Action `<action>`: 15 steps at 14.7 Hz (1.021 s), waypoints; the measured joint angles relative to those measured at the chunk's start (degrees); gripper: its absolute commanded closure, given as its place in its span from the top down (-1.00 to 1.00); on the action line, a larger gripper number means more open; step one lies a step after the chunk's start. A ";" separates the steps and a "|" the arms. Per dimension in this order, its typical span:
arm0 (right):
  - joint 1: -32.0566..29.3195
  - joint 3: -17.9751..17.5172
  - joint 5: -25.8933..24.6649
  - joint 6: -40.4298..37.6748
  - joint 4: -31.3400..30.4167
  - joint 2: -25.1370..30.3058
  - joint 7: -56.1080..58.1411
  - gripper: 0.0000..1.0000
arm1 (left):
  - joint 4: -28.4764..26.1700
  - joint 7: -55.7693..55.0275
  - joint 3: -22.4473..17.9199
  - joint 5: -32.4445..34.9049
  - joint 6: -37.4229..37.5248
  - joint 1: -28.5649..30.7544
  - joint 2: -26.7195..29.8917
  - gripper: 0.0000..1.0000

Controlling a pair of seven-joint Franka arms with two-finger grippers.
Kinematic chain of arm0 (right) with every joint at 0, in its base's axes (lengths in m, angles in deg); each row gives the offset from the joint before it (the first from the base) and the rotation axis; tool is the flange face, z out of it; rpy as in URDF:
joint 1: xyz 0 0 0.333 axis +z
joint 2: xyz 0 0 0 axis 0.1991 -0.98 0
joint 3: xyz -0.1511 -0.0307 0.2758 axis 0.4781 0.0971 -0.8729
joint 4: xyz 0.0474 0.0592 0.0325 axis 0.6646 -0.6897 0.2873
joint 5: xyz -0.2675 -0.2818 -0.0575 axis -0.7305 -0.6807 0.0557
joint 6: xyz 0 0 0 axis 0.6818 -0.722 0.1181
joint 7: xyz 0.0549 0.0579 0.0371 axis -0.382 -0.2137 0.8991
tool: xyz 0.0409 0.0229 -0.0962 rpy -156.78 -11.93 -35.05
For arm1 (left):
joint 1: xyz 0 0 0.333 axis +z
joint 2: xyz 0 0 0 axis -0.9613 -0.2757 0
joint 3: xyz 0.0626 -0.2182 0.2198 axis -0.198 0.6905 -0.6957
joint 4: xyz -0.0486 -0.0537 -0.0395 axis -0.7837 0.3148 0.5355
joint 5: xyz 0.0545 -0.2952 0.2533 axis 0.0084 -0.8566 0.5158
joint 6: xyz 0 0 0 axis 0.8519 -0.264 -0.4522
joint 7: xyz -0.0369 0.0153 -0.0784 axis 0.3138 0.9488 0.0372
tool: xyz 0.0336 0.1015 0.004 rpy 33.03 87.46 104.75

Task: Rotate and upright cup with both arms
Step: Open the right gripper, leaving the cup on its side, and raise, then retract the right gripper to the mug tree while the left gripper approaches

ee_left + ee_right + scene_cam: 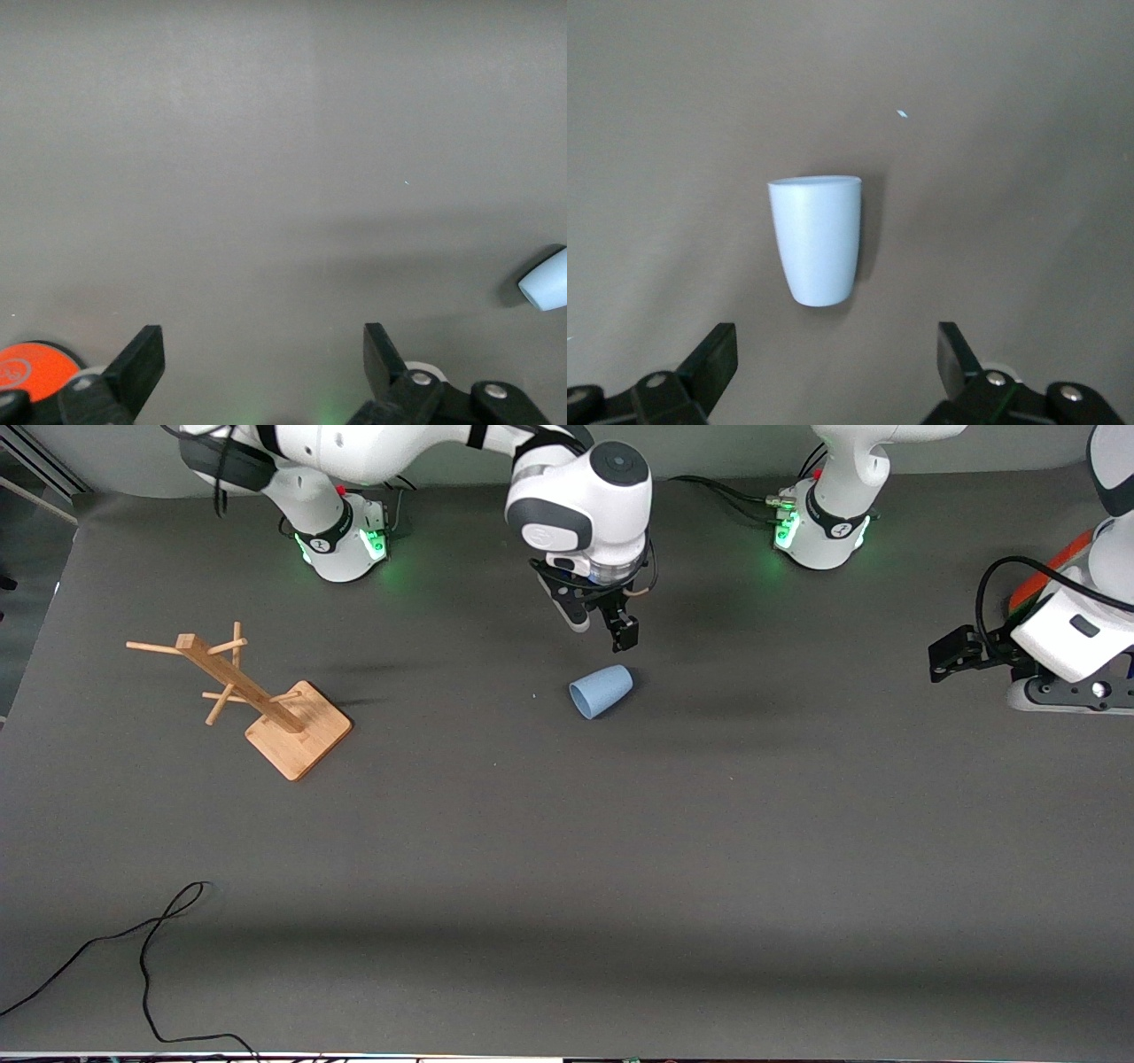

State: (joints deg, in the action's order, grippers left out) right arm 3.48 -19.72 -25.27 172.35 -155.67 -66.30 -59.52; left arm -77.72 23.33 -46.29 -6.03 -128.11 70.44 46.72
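The light-blue cup (602,691) lies on its side on the grey mat, mid-table. In the right wrist view the cup (817,239) has its narrow end toward my fingers and its wide end away. My right gripper (604,631) hangs open and empty well above the mat beside the cup's narrow end; it also shows in the right wrist view (837,354). My left gripper (952,657) is open and empty, high over the mat at the left arm's end of the table, with its fingers wide apart in the left wrist view (264,354). The cup's edge (547,282) shows there.
A wooden mug tree (266,708) stands toward the right arm's end of the table. An orange-red cylinder (1045,576) sits by the left hand and also shows in the left wrist view (31,372). A black cable (151,957) lies near the front edge.
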 measured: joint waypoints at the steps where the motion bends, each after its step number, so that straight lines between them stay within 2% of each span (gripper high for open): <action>1: -1.31 0.05 1.63 -0.16 0.13 1.53 5.24 1.00 | -0.01 -0.48 0.02 -0.01 0.13 -0.37 0.00 1.00; 2: -2.60 0.34 3.60 -0.42 0.32 3.12 10.68 1.00 | -0.02 -1.15 0.03 -0.01 0.27 -0.86 0.00 1.00; 4: -4.11 3.78 8.69 -0.58 0.51 7.21 21.91 1.00 | -0.05 -3.67 0.08 -0.04 0.49 -2.09 -0.01 1.00; 6: -4.28 10.32 15.89 -0.58 0.77 12.21 34.41 1.00 | -0.12 -6.54 0.13 -0.06 0.56 -4.00 -0.07 1.00; 11: -4.38 29.47 32.51 -0.67 1.05 23.81 63.01 1.00 | -0.49 -14.09 0.26 -0.07 0.51 -8.96 -0.80 1.00; 13: -4.36 36.22 36.99 -2.18 1.07 27.12 73.73 1.00 | -0.60 -17.35 0.26 -0.06 0.37 -10.97 -1.48 1.00; 15: -4.40 41.37 38.37 -5.53 1.06 29.88 83.08 1.00 | -0.60 -21.01 0.26 -0.04 0.10 -13.19 -2.23 1.00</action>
State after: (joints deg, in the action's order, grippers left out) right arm -0.92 21.65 13.10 166.82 -154.61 -36.42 23.56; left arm -78.33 2.33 -46.02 -6.07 -128.01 57.26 44.49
